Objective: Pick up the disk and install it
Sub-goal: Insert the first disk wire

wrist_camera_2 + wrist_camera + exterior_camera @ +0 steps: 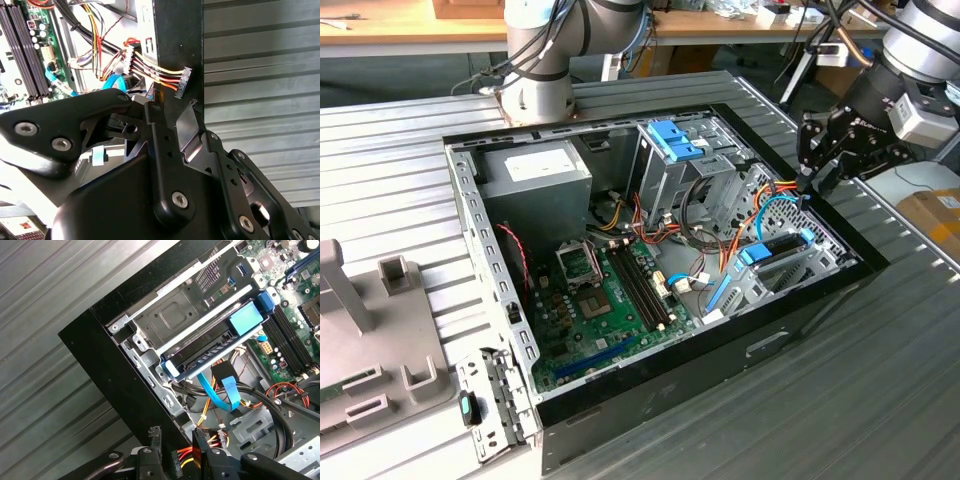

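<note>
Your gripper (176,432) hangs over the black side wall of the computer case (660,395), on the exterior view's right, with its two fingers (154,440) spread apart. A power connector (183,82) on red, orange and yellow wires lies in the gap between them; you cannot tell whether it touches either one. Just beyond, apart from the claw, the disk (200,356) sits in its light blue bracket in the metal bay along that wall, with a flat blue cable (207,390) close beside it. Farther in lies the motherboard (600,310), and farthest the grey power supply (535,172).
</note>
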You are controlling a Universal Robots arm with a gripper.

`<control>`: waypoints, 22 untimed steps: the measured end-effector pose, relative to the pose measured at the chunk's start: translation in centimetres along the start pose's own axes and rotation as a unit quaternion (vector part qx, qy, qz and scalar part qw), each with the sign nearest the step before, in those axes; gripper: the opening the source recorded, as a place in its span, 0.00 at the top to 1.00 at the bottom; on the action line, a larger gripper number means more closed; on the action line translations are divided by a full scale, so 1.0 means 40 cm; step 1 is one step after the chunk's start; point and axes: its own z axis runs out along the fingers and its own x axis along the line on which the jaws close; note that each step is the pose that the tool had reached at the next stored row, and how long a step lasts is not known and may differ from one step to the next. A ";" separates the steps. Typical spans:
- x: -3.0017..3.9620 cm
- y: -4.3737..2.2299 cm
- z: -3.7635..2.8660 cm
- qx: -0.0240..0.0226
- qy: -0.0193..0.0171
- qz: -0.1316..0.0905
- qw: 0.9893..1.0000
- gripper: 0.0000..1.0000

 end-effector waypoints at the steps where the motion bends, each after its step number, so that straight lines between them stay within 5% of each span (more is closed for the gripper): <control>1: 0.000 0.000 0.000 0.000 0.000 -0.003 1.000 0.62; 14: 0.009 -0.006 0.007 -0.001 0.000 -0.004 1.000 0.62; 17: 0.010 -0.007 0.007 -0.001 0.000 -0.004 1.000 0.71; 22: 0.007 -0.013 0.008 -0.001 0.000 -0.011 1.000 0.71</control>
